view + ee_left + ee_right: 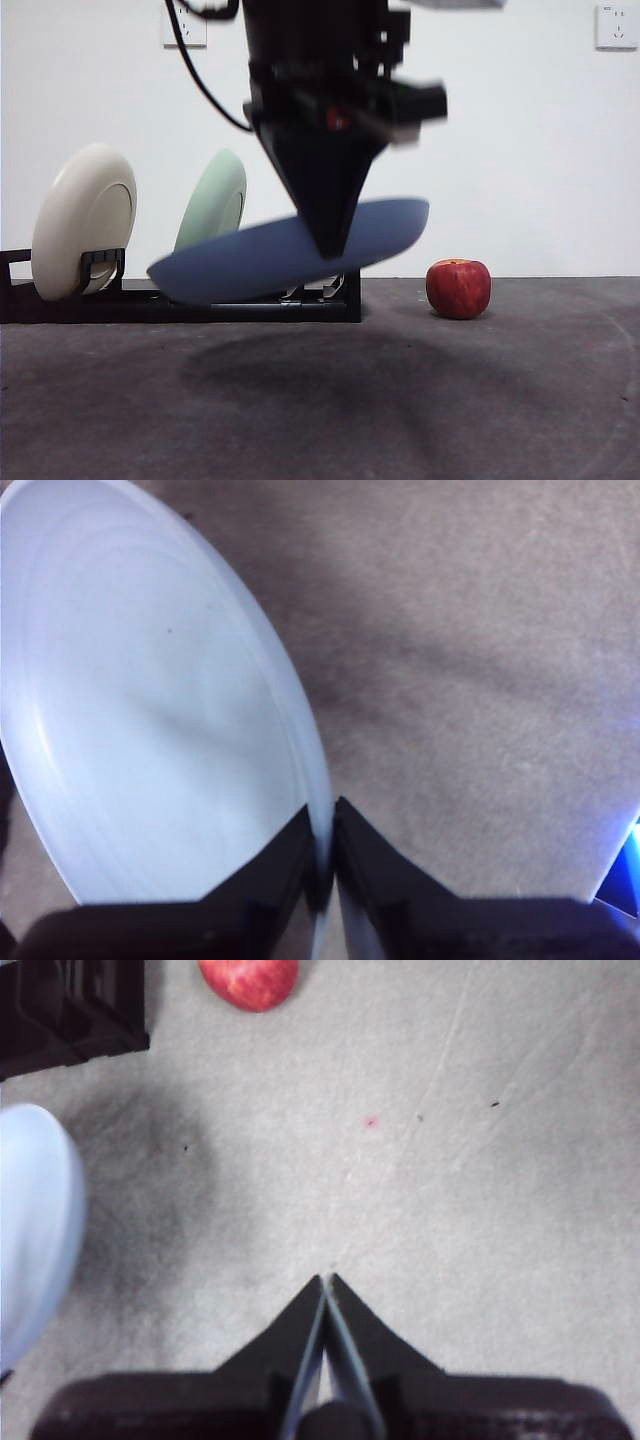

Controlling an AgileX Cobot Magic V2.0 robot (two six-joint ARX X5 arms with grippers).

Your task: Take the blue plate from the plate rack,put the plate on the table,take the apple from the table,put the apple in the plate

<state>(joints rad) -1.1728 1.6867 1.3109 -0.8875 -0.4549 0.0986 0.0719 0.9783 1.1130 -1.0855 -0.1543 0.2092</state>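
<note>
Status: step 1 done; blue plate [260,258] out of the plate rack [180,300], carried tilted above the worktop [320,400], not yet set down.
Pending: plate placement; apple [458,288] untouched on the worktop, beside the rack's end.
Left tool [322,865]: clamped on the plate's rim.
Right tool [326,1290]: apparently pressed together, holding nothing, waiting above bare worktop.

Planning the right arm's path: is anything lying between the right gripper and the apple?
No. In the right wrist view only bare table lies between the shut right gripper and the apple; the blue plate is off to one side.
</note>
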